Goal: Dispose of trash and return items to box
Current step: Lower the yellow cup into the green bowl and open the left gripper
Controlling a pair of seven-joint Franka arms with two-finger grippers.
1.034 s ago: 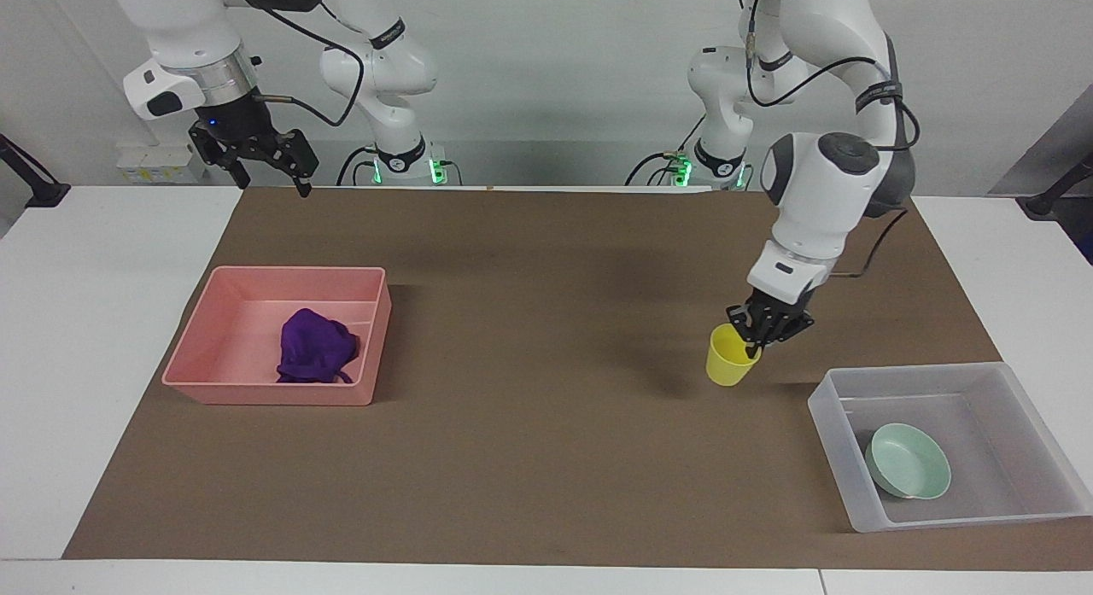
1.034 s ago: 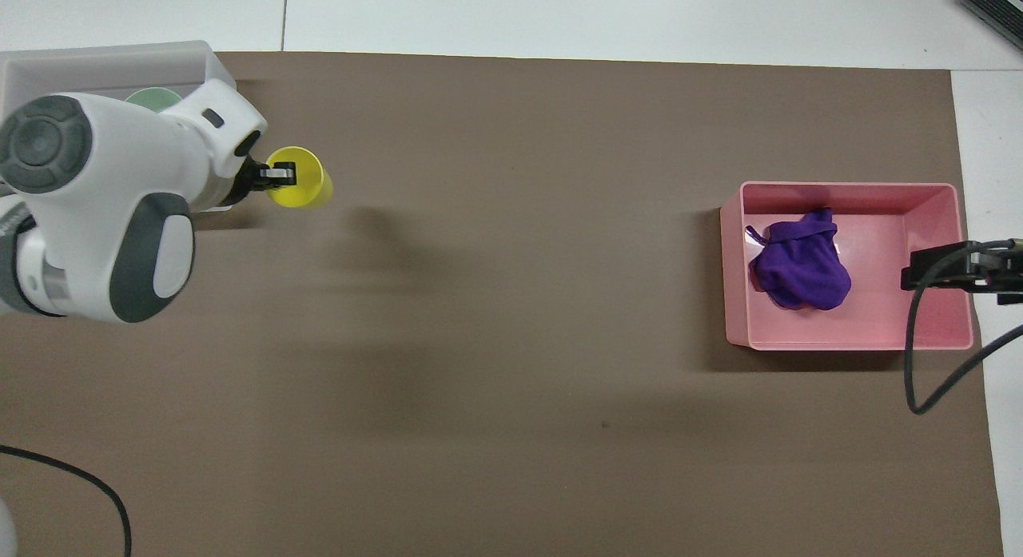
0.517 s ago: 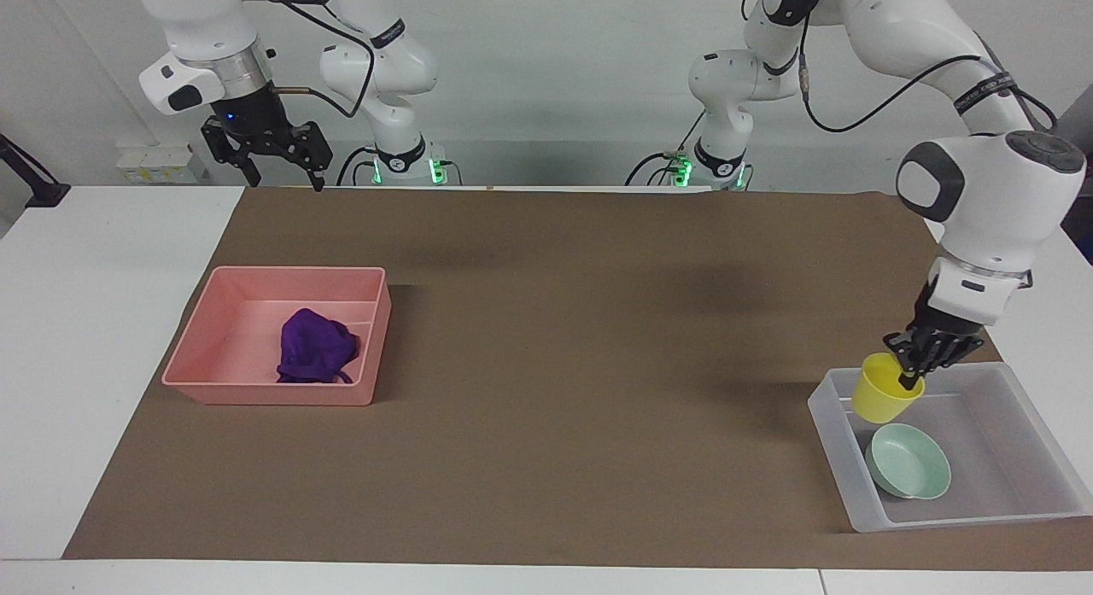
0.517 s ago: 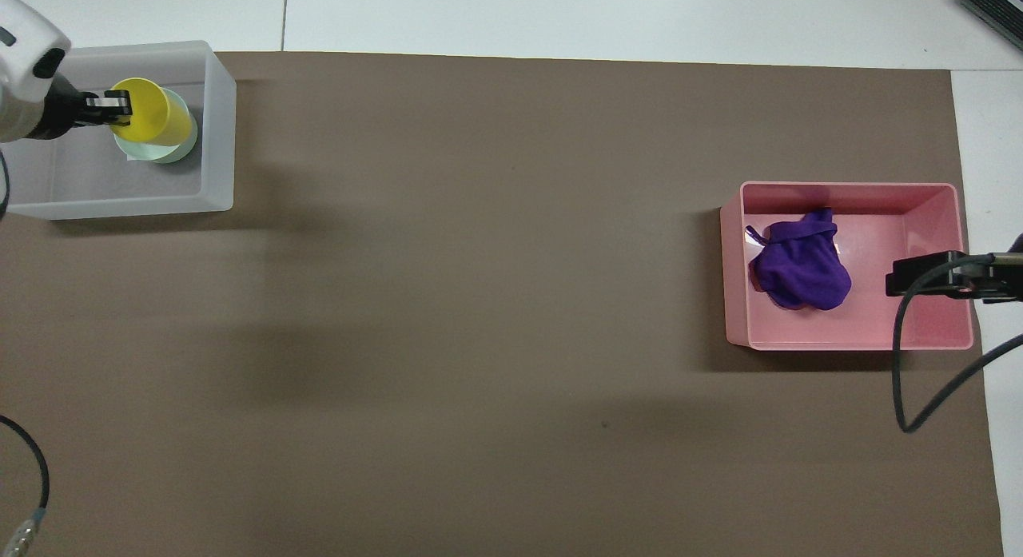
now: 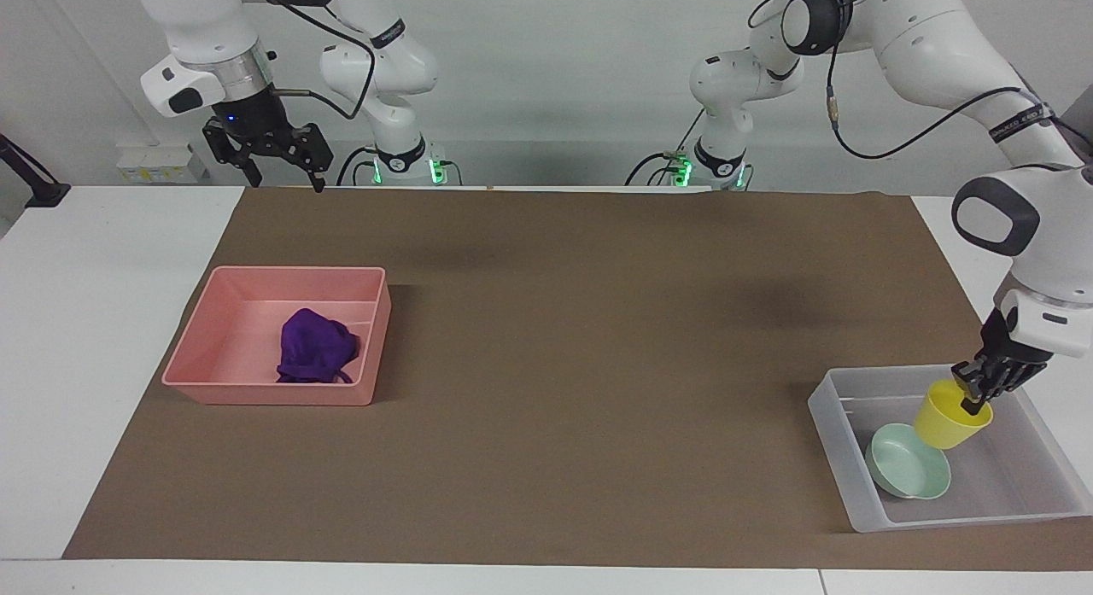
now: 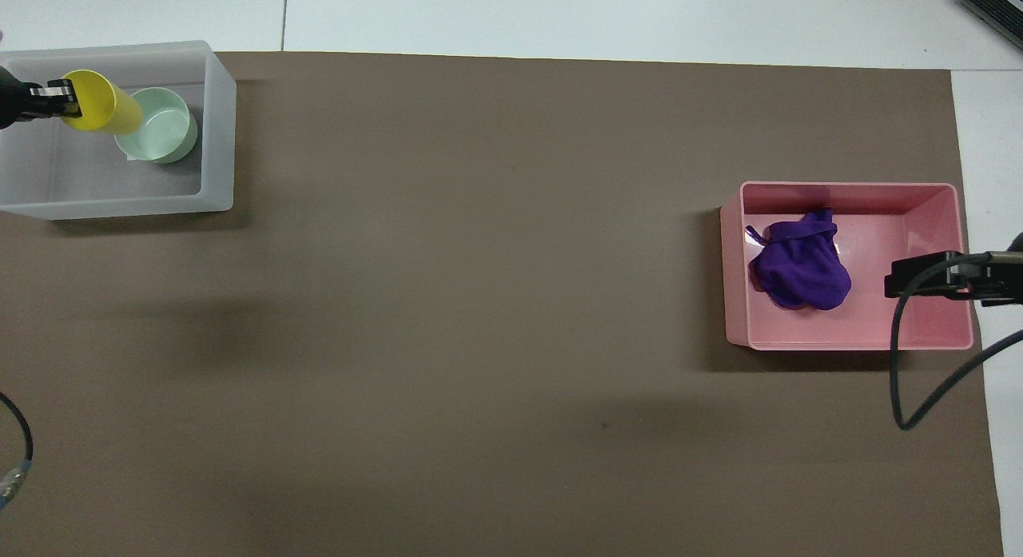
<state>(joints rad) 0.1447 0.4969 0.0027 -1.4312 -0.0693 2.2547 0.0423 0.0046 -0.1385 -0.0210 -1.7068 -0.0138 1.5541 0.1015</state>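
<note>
The yellow cup (image 5: 950, 417) hangs tilted inside the clear box (image 5: 832, 424), pinched at its rim by the left gripper (image 5: 975, 395), whose fingers close on the cup's wall from above; whether the cup's base touches the box floor cannot be told. Just beside the cup, on the box floor, lies the mint-green bowl (image 5: 908, 460), upright and empty, toward the box wall that faces the middle of the worktop. In the overhead view the cup (image 6: 100, 103) overlaps the edge of the bowl (image 6: 157, 124), and the left gripper (image 6: 57, 99) comes in over the box (image 6: 217, 125) from the table's end. The box sits at the corner of the brown mat (image 5: 564, 347) at the left arm's end, on the edge farther from the robots. Well apart from it, near the right arm's end of the mat, stands the pink tray (image 5: 205, 343), and the purple cloth (image 5: 314, 347) lies bunched inside it, at its end toward the middle of the mat. The right gripper (image 5: 277, 161) waits in the air above the pink tray, its fingers spread and holding nothing; in the overhead view it (image 6: 919, 275) shows over the tray's (image 6: 847, 341) outer end.
</note>
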